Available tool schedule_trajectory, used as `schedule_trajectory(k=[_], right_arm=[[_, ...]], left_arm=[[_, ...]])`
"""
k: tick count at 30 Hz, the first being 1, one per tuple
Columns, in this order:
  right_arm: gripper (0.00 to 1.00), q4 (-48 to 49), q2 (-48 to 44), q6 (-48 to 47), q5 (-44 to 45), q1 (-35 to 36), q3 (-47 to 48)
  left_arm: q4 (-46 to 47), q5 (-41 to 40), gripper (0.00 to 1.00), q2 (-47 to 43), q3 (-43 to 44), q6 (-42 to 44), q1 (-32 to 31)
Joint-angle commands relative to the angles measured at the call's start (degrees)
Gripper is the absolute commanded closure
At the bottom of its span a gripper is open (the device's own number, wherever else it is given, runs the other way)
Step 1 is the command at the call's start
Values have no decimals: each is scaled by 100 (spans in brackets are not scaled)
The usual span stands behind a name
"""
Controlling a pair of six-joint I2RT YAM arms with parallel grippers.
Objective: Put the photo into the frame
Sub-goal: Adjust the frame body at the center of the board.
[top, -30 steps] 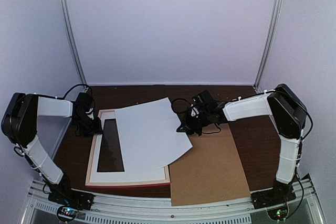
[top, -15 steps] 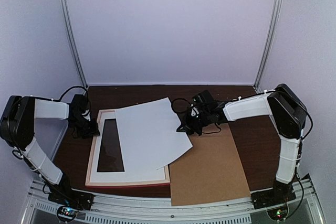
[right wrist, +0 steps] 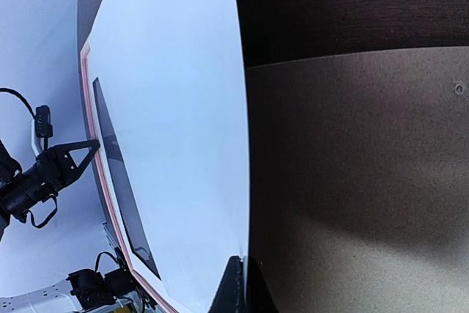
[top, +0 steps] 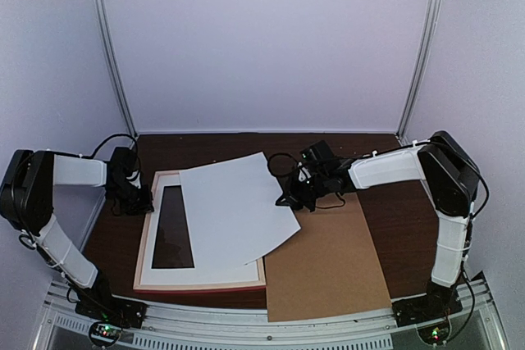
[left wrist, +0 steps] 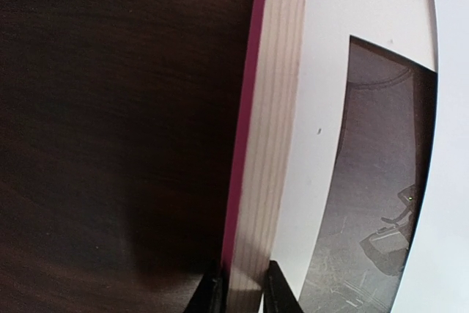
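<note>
The frame (top: 145, 239) lies flat at the left of the table, with a pink outer edge and a pale wood rail (left wrist: 275, 108). A white mat (left wrist: 322, 71) with a dark window sits in it. My left gripper (top: 141, 198) (left wrist: 242, 291) is shut across the frame's left rail near its far corner, one finger on each side. The photo (top: 234, 215) (right wrist: 176, 122) shows only its blank white back. It lies slanted over the right part of the frame, its right corner overhanging. My right gripper (top: 289, 201) (right wrist: 242, 284) is shut on the photo's right edge.
A brown backing board (top: 328, 260) (right wrist: 359, 181) lies right of the frame, under the photo's overhanging corner, reaching the table's near edge. Dark wooden tabletop (top: 394, 202) shows around it. Pale walls and metal posts close in the back and sides.
My left gripper's jaws have closed onto the frame's left rail, and the left arm shifted slightly left. The right arm and photo have stayed put.
</note>
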Motion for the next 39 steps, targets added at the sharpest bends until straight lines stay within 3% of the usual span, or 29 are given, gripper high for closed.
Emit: schedule_trajectory(k=[1,10,17,29,39], right_arm=[[100,29,-114,-57,-18,-37,28],[100,82,-24,-29,-51,-159,130],[100,-15,-1,-186,-100,-402,286],[100,-161,221,-317,-257,-504,695],[100,-103,337,-331,-476,-455,971]], left_arm=[[249,157,90,-14,-78,-183,18],[1016,393,100,-198,-546,-798,15],[1440,431,100,-79,-617,-1124,13],[1455,466,100,308,-121,-1089,14],[1210,551,100,122,-125,-771,13]])
